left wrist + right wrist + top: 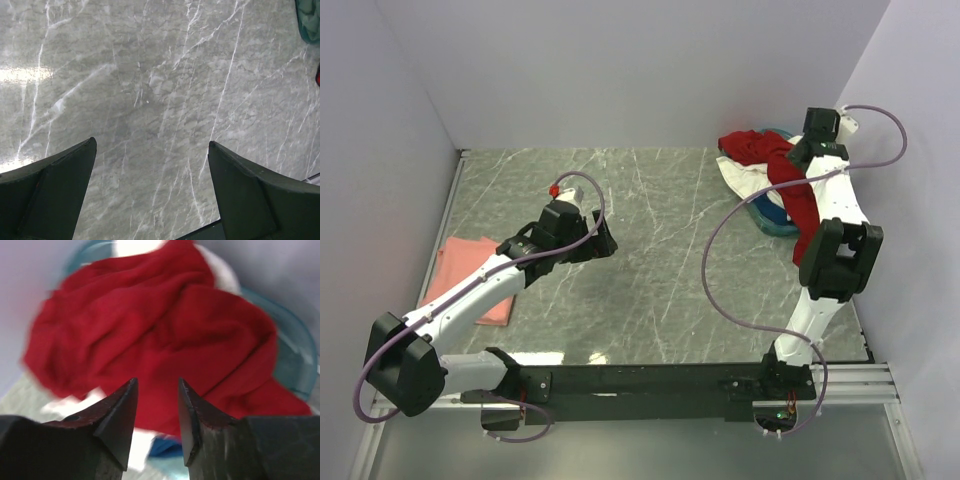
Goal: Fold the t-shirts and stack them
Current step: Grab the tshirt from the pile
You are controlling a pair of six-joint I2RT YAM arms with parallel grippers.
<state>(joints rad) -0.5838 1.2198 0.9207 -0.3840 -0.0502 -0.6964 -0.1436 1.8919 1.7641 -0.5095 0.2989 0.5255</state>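
Note:
A deep red t-shirt [782,168] lies crumpled over the blue basin at the back right, with one end hanging down toward the front. It fills the right wrist view [165,325]. A cream-white t-shirt [742,178] lies under it and shows beside it in the right wrist view [135,445]. A salmon-pink t-shirt [470,272] lies folded flat at the left. My right gripper [800,150] [157,382] is open just above the red t-shirt, with nothing between its jaws. My left gripper [605,240] [152,145] is open and empty over bare table.
The round blue basin [775,220] sits by the right wall under the shirts; its rim shows in the right wrist view [295,340] and at the corner of the left wrist view [310,20]. The grey marble table [660,250] is walled on three sides.

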